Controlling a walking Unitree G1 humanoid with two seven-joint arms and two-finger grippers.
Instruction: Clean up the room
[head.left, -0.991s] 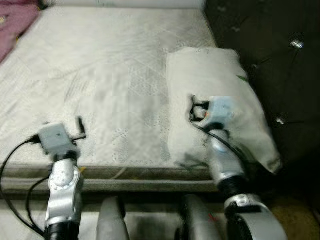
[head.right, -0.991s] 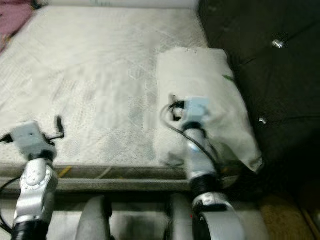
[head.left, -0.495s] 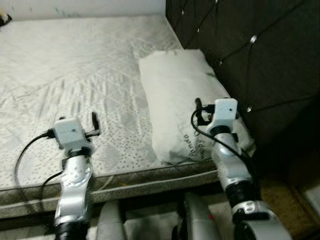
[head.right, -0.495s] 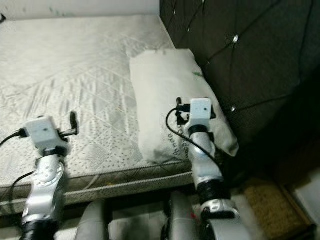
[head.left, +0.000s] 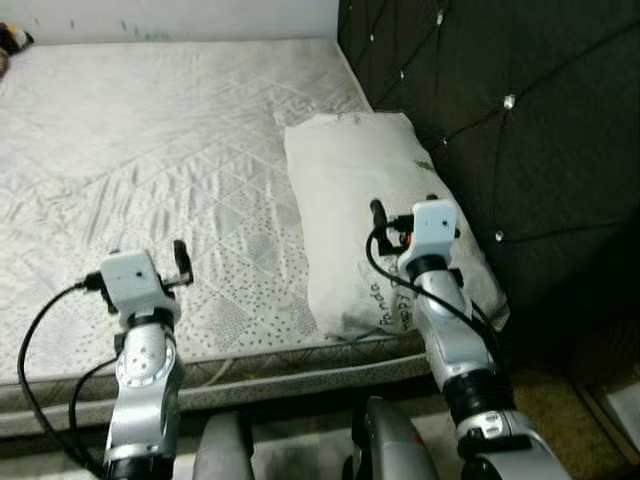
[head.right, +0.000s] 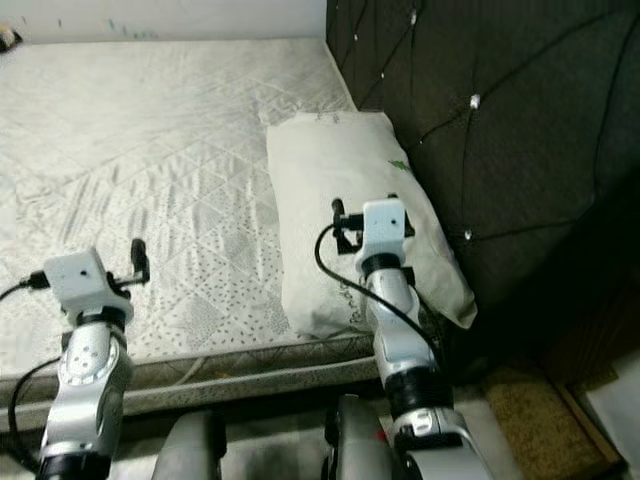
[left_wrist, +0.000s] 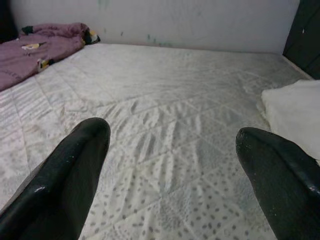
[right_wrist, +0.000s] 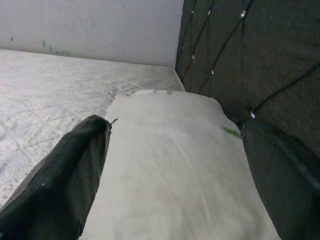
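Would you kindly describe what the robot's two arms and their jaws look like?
Both arms are silver metal with rounded joints and black collars lower down. Each wrist carries a pale boxy camera module fed by a looping black cable. The left gripper and right gripper each have two long, glossy black fingers with rounded tips.

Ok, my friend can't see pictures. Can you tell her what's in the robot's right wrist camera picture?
A white pillow lies on a bare quilted mattress, up against a dark tufted headboard. The right gripper hovers just above the pillow with its two black fingers spread wide open, one on each side. A pale wall stands behind the bed.
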